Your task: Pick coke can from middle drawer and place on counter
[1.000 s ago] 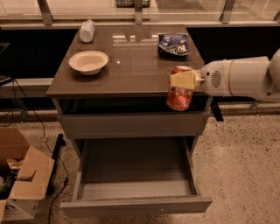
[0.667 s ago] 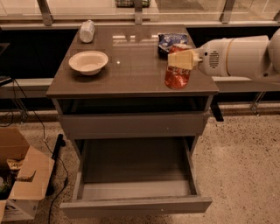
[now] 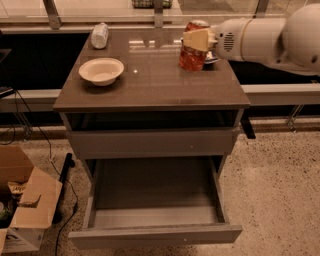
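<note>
Coke can (image 3: 192, 51): upright above the far right part of the worktop (image 3: 150, 87), its upper part held by the gripper (image 3: 198, 39). The base hangs clear of the surface.
Drawer (image 3: 155, 195): nearest of all, standing well out of the cabinet, with its plain grey floor and low side walls in view.
Cardboard box (image 3: 25, 210): on the ground just left of the Drawer, flaps open.
Cable (image 3: 62, 190): dark, lying on the speckled floor (image 3: 280, 190) between the Cardboard box and the cabinet.
Upper drawer front (image 3: 150, 143): plain grey, right above the open Drawer, with a dark gap between it and the slab on top.
Worktop surface: glossy dark grey-brown, with light reflected in its far half.
Bowl (image 3: 101, 71): pale and upright on the left part of the worktop, well apart from the Coke can.
Gripper detail: it reaches in from the right at the end of a thick white arm (image 3: 265, 35). Its yellowish jaws are clamped on the Coke can near the top.
Bag (image 3: 212, 60): just behind the Coke can, mostly hidden by can and gripper. Only a small bluish edge shows.
Pale container (image 3: 100, 35): lying at the far left corner of the worktop, beyond the Bowl.
Railing (image 3: 50, 12): metal posts behind the cabinet.
</note>
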You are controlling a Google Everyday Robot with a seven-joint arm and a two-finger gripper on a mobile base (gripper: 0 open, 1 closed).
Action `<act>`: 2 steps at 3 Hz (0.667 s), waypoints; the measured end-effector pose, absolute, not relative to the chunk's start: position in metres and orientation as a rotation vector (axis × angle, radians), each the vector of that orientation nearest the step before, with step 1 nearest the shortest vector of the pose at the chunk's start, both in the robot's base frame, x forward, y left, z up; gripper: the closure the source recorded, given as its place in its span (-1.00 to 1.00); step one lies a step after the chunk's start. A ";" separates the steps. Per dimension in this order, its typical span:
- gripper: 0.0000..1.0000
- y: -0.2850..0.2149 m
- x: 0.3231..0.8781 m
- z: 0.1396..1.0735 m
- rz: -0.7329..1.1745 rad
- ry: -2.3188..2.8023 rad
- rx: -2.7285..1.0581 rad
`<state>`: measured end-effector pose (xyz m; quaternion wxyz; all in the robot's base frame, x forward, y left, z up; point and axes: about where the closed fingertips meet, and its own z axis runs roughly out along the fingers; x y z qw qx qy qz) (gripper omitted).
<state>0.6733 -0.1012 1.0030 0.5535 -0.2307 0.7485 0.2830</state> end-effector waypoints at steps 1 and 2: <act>1.00 -0.085 0.701 0.996 0.655 1.735 -0.539; 1.00 -0.072 0.724 0.979 0.615 1.731 -0.517</act>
